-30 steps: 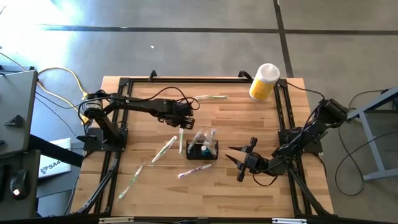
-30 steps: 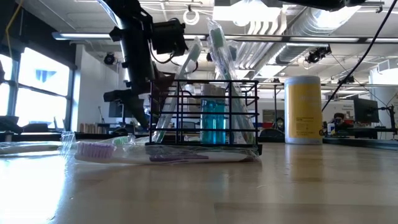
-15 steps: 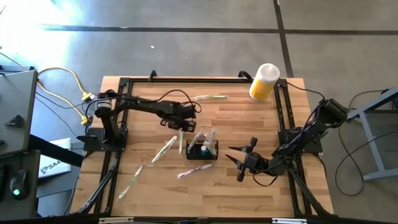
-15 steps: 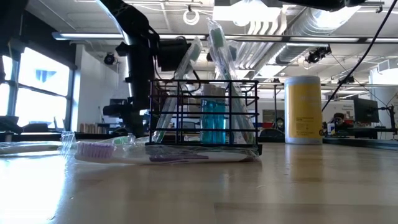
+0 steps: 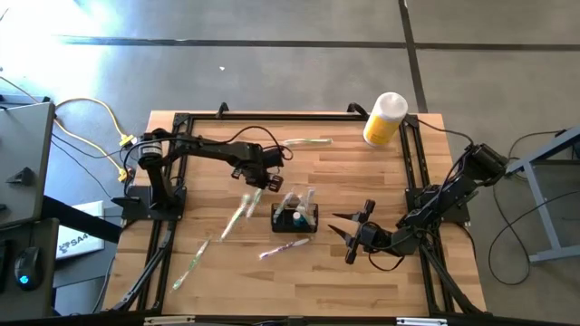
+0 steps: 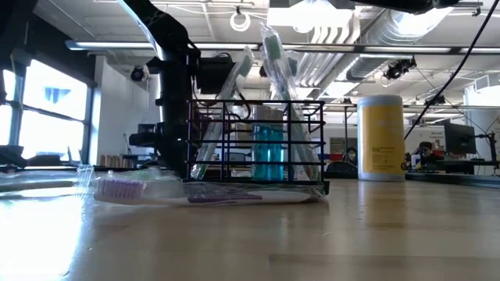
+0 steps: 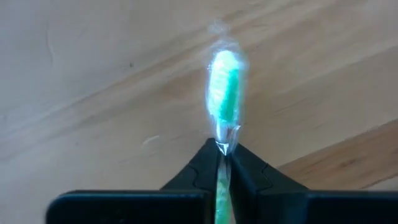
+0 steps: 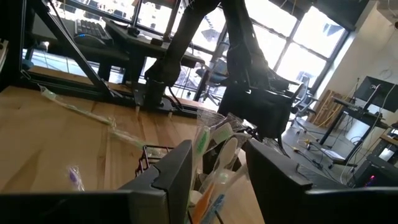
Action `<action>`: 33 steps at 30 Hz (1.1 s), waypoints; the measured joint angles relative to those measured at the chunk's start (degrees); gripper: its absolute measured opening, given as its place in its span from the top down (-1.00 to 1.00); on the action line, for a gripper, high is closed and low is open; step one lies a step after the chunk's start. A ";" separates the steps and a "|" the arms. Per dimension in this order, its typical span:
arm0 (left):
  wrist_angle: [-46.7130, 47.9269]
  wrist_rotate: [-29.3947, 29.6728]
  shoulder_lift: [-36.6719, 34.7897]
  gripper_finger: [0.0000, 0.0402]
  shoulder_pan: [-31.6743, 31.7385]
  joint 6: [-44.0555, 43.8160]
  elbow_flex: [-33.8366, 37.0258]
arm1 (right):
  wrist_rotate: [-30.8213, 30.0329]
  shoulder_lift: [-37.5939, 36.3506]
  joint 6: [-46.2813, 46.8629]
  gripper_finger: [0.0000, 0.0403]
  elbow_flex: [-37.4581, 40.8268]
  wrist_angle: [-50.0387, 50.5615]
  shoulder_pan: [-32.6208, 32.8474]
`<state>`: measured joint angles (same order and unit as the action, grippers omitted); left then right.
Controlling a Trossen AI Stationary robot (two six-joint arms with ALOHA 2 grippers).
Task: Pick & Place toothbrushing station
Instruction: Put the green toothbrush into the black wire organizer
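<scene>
The toothbrushing station [image 5: 295,218] is a small black wire-mesh box with low, open-grid walls, standing upright near the middle of the pale wood-plank surface [image 5: 344,172]. Through its thin bars the low view shows a translucent blue bottle [image 6: 268,153] and several clear-wrapped toothbrushes leaning out over the rim.

The left gripper [image 5: 257,185] hangs just beside the station's far-left corner, its dark fingers pressed together on a green toothbrush [image 7: 223,106] in crinkled clear film. In the left wrist view the two angular black fingertips pinch the wrapper at the neck, and the bright green brush head sticks out beyond them over the wood grain.

The right gripper [image 5: 349,232] is held high over the surface just to the right of the station, apart from it, its flat matte fingers [image 8: 174,171] spread and holding nothing.

More wrapped toothbrushes lie loose on the surface: a purple-bristled one [image 5: 283,247] flat in front of the station, a green-and-white one [image 5: 237,217] to its left, another [image 5: 191,265] nearer the front-left edge, and one [image 5: 308,142] towards the back. A yellow cylindrical bottle [image 5: 384,120] with a white cap stands at the back-right corner, well apart from the station.
</scene>
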<state>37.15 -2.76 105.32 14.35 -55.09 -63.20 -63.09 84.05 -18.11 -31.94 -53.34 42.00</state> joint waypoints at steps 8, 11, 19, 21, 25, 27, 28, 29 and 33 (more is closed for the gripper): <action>1.54 -1.08 0.13 0.97 2.54 6.75 -1.37 | -0.01 0.00 0.02 0.29 0.00 0.00 0.00; 3.88 -0.28 0.46 0.98 2.88 9.29 -4.02 | 0.00 0.00 0.02 0.29 0.00 0.00 0.00; 15.23 5.90 0.50 0.99 2.91 15.87 -17.51 | -0.04 0.00 0.02 0.29 0.00 0.00 0.03; 20.04 8.37 0.50 0.99 2.86 16.07 -22.20 | -0.07 0.00 0.02 0.29 0.00 0.02 0.33; 31.01 14.54 0.49 1.00 2.93 16.50 -32.58 | -1.41 0.00 0.02 0.29 0.00 0.02 1.38; 35.35 17.59 0.38 1.00 2.15 16.50 -38.02 | -2.92 0.00 0.02 0.29 0.00 0.02 1.92; 36.88 18.68 0.32 1.00 1.52 16.87 -40.45 | -3.60 0.00 0.02 0.29 0.00 0.02 2.16; 37.74 19.13 0.31 1.00 0.61 17.85 -42.93 | -4.32 0.00 0.00 0.29 0.00 0.04 2.37; 37.47 19.16 -1.79 1.00 -3.50 21.57 -50.62 | -6.03 0.00 -0.02 0.29 0.00 0.02 3.33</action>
<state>74.62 16.40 103.53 10.85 -33.52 -113.82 -69.12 84.05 -18.13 -31.94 -53.32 45.32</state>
